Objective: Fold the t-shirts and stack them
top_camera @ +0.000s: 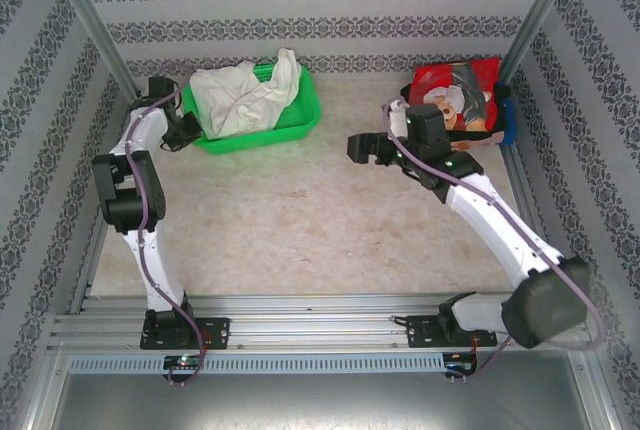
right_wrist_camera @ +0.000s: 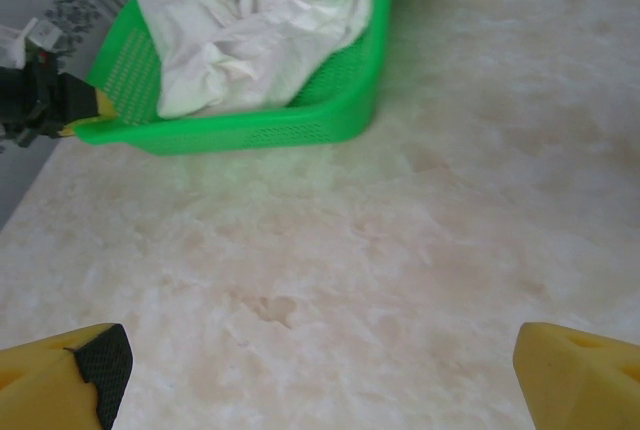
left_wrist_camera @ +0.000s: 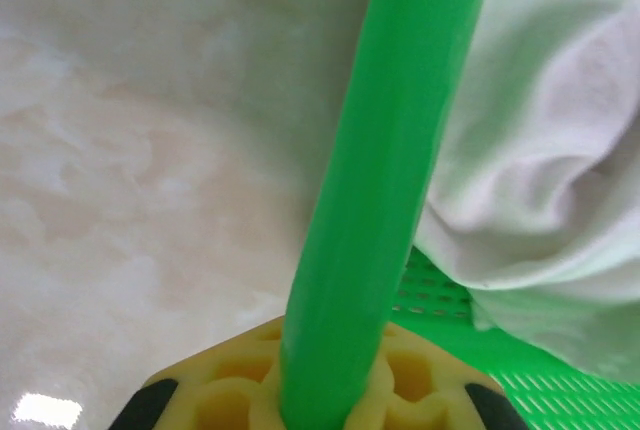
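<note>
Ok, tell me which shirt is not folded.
The white shirt, crumpled in the green basket at back left and spilling over its rim. The red teddy-bear shirt at back right lies folded flat.

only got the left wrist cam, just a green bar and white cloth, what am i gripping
Observer: That bar is the rim of the green basket. Your left claw is shut on its left end.
Operator: is the cloth inside it
Observer: Yes, it's a crumpled white t-shirt heaped in the basket and spilling over the far rim.
Operator: wheres the right arm
Observer: The right claw is open above bare table, to the right of the basket and apart from it.
</note>
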You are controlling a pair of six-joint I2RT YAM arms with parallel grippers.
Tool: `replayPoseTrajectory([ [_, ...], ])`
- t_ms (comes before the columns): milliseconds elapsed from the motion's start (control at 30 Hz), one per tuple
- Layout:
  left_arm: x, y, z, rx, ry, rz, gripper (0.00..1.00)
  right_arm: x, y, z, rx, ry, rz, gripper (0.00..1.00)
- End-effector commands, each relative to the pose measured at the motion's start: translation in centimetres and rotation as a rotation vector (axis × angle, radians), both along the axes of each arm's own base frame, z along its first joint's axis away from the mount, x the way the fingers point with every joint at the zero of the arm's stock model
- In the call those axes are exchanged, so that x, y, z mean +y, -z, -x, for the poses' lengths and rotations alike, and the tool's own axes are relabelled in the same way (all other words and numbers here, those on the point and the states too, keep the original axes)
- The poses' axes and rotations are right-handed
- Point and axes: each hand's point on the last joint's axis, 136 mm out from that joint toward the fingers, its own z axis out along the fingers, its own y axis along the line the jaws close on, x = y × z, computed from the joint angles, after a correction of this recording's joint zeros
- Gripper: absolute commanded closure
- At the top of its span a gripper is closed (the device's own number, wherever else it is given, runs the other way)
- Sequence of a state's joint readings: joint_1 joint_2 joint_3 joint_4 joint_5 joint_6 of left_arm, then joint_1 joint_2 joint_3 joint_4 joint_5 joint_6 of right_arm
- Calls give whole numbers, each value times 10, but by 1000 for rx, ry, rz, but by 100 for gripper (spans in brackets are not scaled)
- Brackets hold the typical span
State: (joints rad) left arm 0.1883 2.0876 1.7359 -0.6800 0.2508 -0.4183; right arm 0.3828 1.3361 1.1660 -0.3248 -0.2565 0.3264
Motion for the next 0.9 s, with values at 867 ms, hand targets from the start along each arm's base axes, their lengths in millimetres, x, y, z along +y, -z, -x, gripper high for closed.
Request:
replayPoseTrajectory([
  [867,-92,-34,81,-147,83,73,100,197,168,-115,559,67,-45,32],
])
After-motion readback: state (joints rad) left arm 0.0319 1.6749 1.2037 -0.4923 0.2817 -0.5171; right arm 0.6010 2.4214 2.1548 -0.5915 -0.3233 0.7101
